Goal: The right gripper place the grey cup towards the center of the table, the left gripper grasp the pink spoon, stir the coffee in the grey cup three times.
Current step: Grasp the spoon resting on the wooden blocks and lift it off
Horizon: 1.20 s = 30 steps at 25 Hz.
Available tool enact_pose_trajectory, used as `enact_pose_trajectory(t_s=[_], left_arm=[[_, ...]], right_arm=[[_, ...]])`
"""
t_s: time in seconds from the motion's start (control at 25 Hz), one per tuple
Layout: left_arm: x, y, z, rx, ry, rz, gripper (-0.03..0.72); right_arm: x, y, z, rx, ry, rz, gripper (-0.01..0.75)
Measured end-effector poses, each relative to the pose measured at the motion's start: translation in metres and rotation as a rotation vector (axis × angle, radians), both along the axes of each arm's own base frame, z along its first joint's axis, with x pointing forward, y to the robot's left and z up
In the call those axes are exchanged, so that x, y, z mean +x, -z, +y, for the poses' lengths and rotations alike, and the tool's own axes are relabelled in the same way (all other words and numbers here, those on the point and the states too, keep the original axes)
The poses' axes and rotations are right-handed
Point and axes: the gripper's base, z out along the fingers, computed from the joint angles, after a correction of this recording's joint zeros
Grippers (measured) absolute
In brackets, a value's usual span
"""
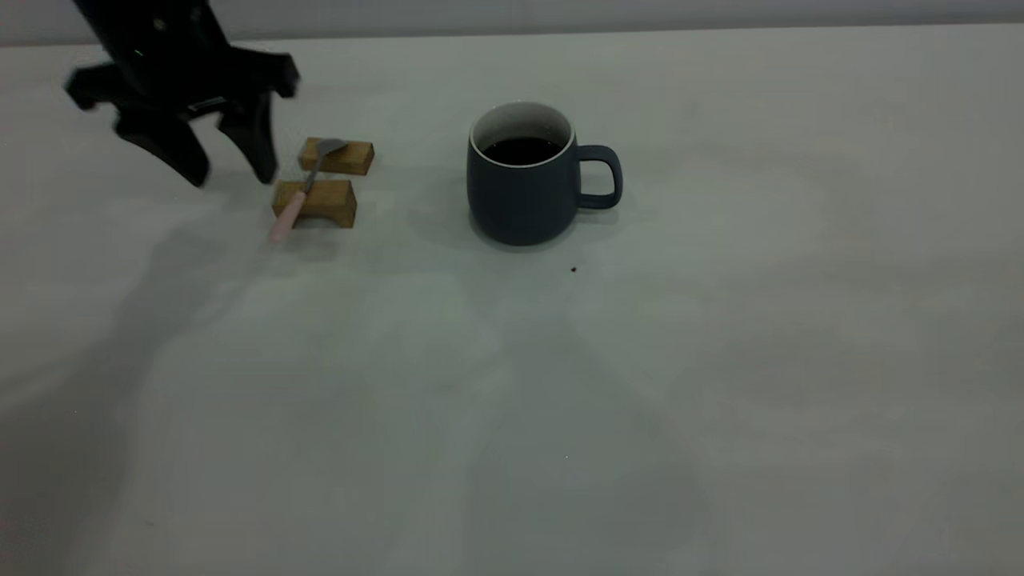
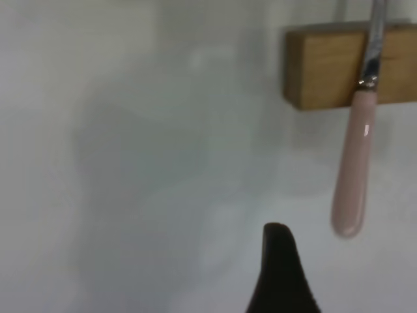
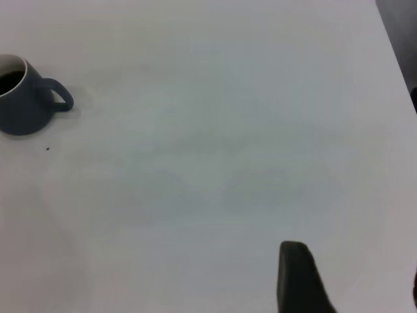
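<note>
The grey cup (image 1: 524,196) stands upright near the middle of the table (image 1: 640,400), its handle pointing right, with dark coffee (image 1: 522,150) inside. The pink spoon (image 1: 306,186) lies across two wooden blocks to the cup's left, and its pink handle overhangs the nearer block. My left gripper (image 1: 228,172) hangs open just left of the spoon, holding nothing. In the left wrist view the spoon's handle (image 2: 355,163) lies just ahead of one fingertip (image 2: 279,251). My right gripper (image 3: 355,287) is open over bare table, far from the cup (image 3: 23,104).
The two wooden blocks (image 1: 337,157) (image 1: 316,204) carry the spoon, the nearer one arch-shaped. A tiny dark speck (image 1: 574,270) lies in front of the cup. The table's far edge runs along the back, and in the right wrist view its edge (image 3: 391,39) shows at one side.
</note>
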Motion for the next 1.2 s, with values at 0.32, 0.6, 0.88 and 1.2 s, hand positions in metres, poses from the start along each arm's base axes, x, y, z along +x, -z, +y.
enact_pose_trajectory(t_s=[0.32, 0.6, 0.88, 1.2], left_arm=[[0.008, 0.032, -0.009, -0.012, -0.006, 0.013, 0.582], [0.016, 0.056, -0.014, -0.018, -0.016, 0.026, 0.578], [0.018, 0.063, -0.014, -0.02, -0.046, 0.035, 0.372], [0.02, 0.045, -0.019, -0.055, -0.124, 0.097, 0.127]], right_arm=[[0.0, 0.0, 0.0, 0.0, 0.0, 0.0, 0.452], [0.0, 0.0, 0.0, 0.0, 0.0, 0.0, 0.452], [0.0, 0.0, 0.0, 0.0, 0.0, 0.0, 0.452], [0.0, 0.0, 0.0, 0.0, 0.0, 0.0, 0.452]])
